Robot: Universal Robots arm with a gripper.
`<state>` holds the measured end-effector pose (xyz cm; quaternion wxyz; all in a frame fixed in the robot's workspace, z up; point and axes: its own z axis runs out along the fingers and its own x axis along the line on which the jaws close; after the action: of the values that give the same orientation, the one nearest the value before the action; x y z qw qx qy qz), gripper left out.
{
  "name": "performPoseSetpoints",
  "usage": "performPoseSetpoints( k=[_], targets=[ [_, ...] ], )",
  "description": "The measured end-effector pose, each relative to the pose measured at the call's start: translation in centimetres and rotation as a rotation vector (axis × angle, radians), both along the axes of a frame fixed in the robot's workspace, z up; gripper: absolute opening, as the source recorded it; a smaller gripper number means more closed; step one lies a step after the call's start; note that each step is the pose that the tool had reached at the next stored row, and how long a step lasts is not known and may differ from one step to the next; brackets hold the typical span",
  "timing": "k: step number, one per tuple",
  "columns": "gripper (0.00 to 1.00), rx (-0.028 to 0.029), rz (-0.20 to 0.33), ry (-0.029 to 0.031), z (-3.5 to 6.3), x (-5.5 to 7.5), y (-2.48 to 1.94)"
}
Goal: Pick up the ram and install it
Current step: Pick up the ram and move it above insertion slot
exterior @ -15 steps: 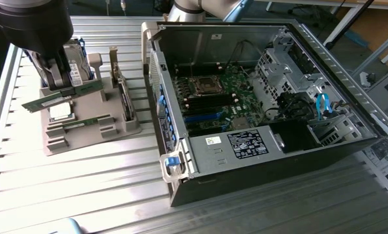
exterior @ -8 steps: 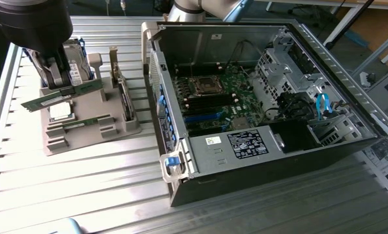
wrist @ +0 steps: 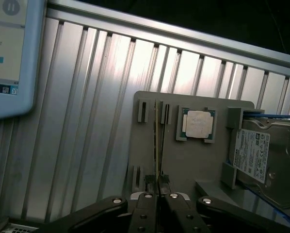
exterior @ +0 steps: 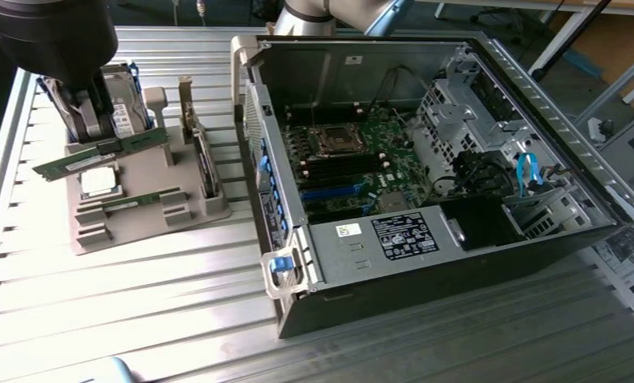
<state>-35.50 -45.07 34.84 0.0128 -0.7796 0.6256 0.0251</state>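
Note:
The ram is a long green stick held at its middle by my gripper, which is shut on it. It hangs slightly tilted just above the grey holder at the exterior view's left, one end reaching past the holder's edge. The wrist view shows the ram edge-on as a thin line running out from my gripper, between the holder's slot posts. The open computer case lies at the exterior view's right, with dark memory slots on its motherboard below the CPU socket.
On the holder sit a silver CPU, a hard drive, an upright expansion card and another green stick. A screen lies on the ribbed metal table. Cables and drive cages crowd the case's right side.

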Motion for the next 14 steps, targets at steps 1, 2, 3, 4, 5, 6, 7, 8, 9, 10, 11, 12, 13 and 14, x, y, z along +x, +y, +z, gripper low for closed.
performPoseSetpoints(
  k=[1,2,3,4,5,6,7,8,9,10,11,12,13,14],
  targets=[
    [0.12,0.0001,0.000,0.0000,0.05,0.00,0.00],
    [0.12,0.0002,0.000,0.0000,0.09,0.00,0.00],
    [0.12,0.0003,0.000,0.0000,0.14,0.00,0.00],
    [0.12,0.0004,0.000,0.0000,0.19,0.00,0.00],
    [0.12,0.0006,0.000,-0.0001,0.24,0.00,0.00],
    [0.12,0.0006,0.000,0.0000,0.29,0.00,0.00],
    [0.12,0.0007,0.000,0.0000,0.34,0.00,0.00],
    [0.12,0.0009,0.000,0.0000,0.38,0.00,0.00],
    [0.12,0.0011,0.000,0.0000,0.44,0.00,0.00],
    [0.12,0.0013,0.000,-0.0001,0.47,0.00,0.00],
    [0.12,0.0013,0.000,0.0000,0.53,0.00,0.00],
    [0.12,0.0013,0.000,0.0000,0.59,0.00,0.00],
    [0.12,0.0014,0.000,0.0001,0.65,0.00,0.00],
    [0.12,0.0015,0.000,0.0001,0.72,0.00,0.00]
  ],
)
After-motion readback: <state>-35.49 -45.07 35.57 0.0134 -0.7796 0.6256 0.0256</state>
